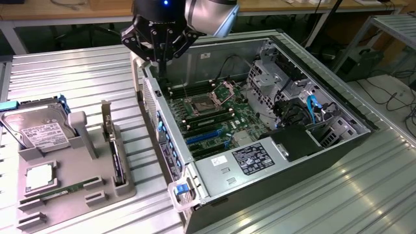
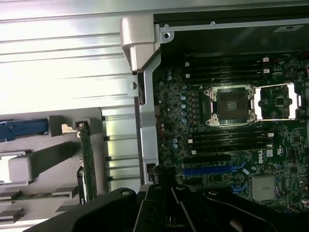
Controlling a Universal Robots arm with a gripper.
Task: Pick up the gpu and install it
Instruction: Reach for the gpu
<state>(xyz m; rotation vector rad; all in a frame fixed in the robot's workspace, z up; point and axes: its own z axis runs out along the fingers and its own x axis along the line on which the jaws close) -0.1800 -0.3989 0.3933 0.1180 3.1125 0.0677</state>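
Our gripper (image 1: pixel 160 57) hangs shut and empty above the computer case (image 1: pixel 279 191) rear wall. The gpu (image 1: pixel 116 153) stands on edge in the grey holder (image 1: pixel 85 162), at 8 o'clock from it. With the jaws pinched like this, we would likely topple the card.

An open computer case (image 1: pixel 208 58) is lying on its side on a ribbed metal desk (image 1: pixel 78 78), showing its green motherboard (image 1: pixel 215 114) and an empty processor socket (image 1: pixel 198 105). A labelled power supply (image 1: pixel 250 158) is sitting at the near end. On the exterior view's left, a grey holder (image 1: pixel 78 185) is carrying a silver hard drive (image 1: pixel 39 131), a square chip (image 1: pixel 40 176) and a memory stick (image 1: pixel 62 191).
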